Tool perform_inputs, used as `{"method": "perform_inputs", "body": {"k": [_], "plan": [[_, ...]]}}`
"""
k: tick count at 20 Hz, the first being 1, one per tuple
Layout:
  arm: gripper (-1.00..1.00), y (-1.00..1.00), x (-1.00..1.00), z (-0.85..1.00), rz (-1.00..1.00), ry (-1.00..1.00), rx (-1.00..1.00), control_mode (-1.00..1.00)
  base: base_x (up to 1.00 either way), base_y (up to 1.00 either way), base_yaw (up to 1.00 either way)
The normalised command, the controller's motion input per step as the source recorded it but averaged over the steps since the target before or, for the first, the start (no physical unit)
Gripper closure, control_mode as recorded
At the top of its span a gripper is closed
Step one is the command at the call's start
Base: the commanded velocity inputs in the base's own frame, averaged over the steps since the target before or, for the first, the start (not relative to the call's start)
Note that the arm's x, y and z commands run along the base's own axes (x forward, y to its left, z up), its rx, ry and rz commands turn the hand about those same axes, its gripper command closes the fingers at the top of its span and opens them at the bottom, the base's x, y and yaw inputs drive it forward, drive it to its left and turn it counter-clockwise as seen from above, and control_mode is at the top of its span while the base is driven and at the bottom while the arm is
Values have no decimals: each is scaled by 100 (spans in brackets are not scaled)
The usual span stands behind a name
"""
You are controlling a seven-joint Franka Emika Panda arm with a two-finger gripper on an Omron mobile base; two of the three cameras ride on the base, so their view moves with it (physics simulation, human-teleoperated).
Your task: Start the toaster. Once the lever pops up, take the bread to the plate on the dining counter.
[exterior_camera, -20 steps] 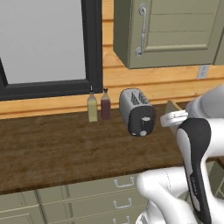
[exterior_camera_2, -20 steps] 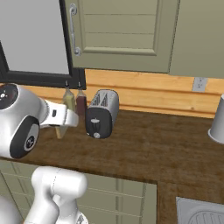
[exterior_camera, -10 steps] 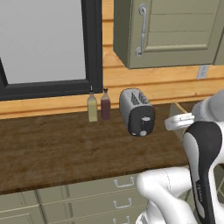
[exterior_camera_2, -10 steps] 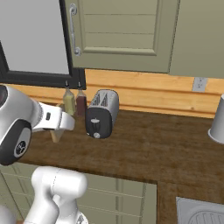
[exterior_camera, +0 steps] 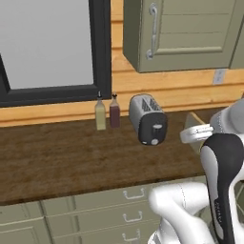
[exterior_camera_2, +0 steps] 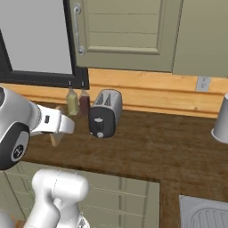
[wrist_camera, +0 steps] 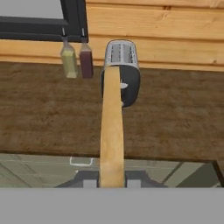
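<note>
Edge-on, the bread point(wrist_camera: 112, 131) sits pinched between the jaws of the gripper point(wrist_camera: 111, 180), held off the worktop point(exterior_camera: 71, 157) — the toaster point(exterior_camera: 148, 118) stands beyond by two bottles point(exterior_camera: 107, 111); its lever point(exterior_camera: 154, 141) sits high on the black panel.

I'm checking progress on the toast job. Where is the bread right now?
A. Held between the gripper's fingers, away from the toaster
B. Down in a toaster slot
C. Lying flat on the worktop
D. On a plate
A: the hand view shows the bread edge-on, clamped in the gripper, with the toaster standing farther back on the worktop.
</note>
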Motion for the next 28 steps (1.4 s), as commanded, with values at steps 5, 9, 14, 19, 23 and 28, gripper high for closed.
{"method": "perform_inputs", "body": {"k": [5,9,14,19,23,28], "plan": [[100,0,0,0,0,0,0,100,-60,6,43],[100,0,0,0,0,0,0,100,-31,20,74],[100,0,0,0,0,0,0,100,-21,33,95],[100,0,0,0,0,0,0,100,-24,31,100],[100,0,0,0,0,0,0,100,0,37,92],[100,0,0,0,0,0,0,100,0,28,92]]}}
